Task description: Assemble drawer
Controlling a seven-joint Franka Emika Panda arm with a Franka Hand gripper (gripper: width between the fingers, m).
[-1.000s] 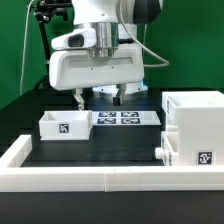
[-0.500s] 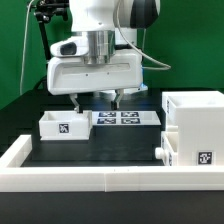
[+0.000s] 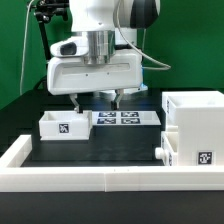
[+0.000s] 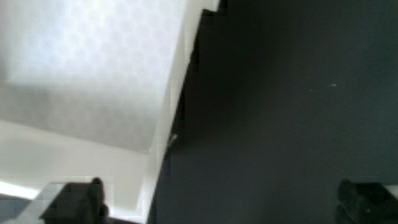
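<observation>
The drawer's tall white housing (image 3: 196, 118) stands at the exterior view's right. A tray with a knob (image 3: 160, 152) sits at its lower front, next to a tag (image 3: 205, 157). A second small open-top tray (image 3: 64, 125) with a tag lies on the dark table at the left. My gripper (image 3: 98, 99) hangs open and empty above the table, between that tray and the marker board (image 3: 122, 118), touching nothing. In the wrist view my gripper (image 4: 219, 205) shows two dark fingertips (image 4: 75, 200) set wide apart over the dark table, beside a white surface (image 4: 89, 80) I cannot identify.
A low white rim (image 3: 100, 172) runs along the table's front and left edge. A green backdrop stands behind the arm. Dark table surface (image 3: 110, 145) lies between the left tray and the housing.
Over the last second my gripper shifted slightly to the exterior view's left. It has moved only slowly over the last half second. The drawer parts have not moved.
</observation>
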